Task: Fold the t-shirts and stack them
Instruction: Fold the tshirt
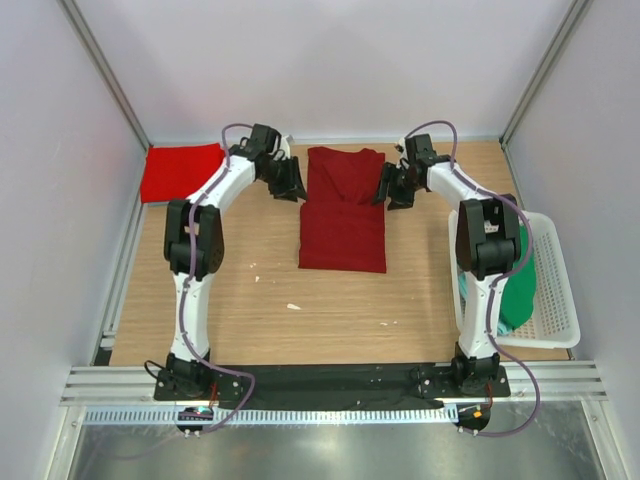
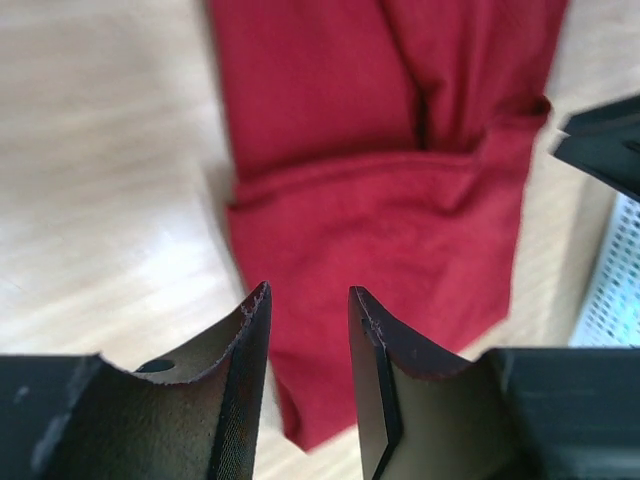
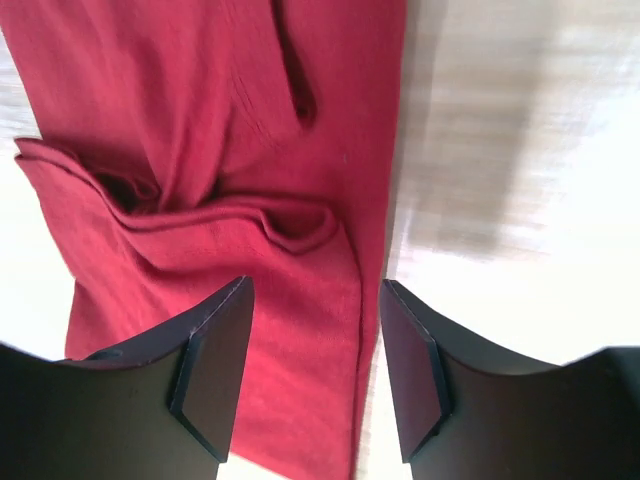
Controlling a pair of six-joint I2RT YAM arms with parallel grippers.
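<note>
- A dark maroon t-shirt (image 1: 342, 210) is laid on the wooden worktop (image 1: 250, 300), at its middle and toward the far side, and is folded into a long narrow shape.
- Its near half is flat and square-edged; its far half is rumpled, with a soft raised fold running across it.
- The left jaws are placed just beside the shirt's left edge. They are parted by a narrow gap, and nothing is gripped between them.
- The right jaws are held over the shirt's right edge. They are parted more widely and nothing is gripped; whether their tips touch the cloth cannot be told.
- A brighter red t-shirt (image 1: 182, 172) is folded flat in the far left corner, well apart from the maroon one.
- A white slatted basket (image 1: 560, 300) is set at the right edge of the worktop, and a green t-shirt (image 1: 518, 285) is bundled inside it.
- The green shirt is partly hidden by the right arm, so its shape cannot be made out.
- A few small pale scraps (image 1: 293, 306) are scattered on the bare wood nearer than the maroon shirt.
- Only the left wrist view is blurred; the cloth's weave is not resolved there, and only the dark, matt inner faces of the jaws are sharp.
</note>
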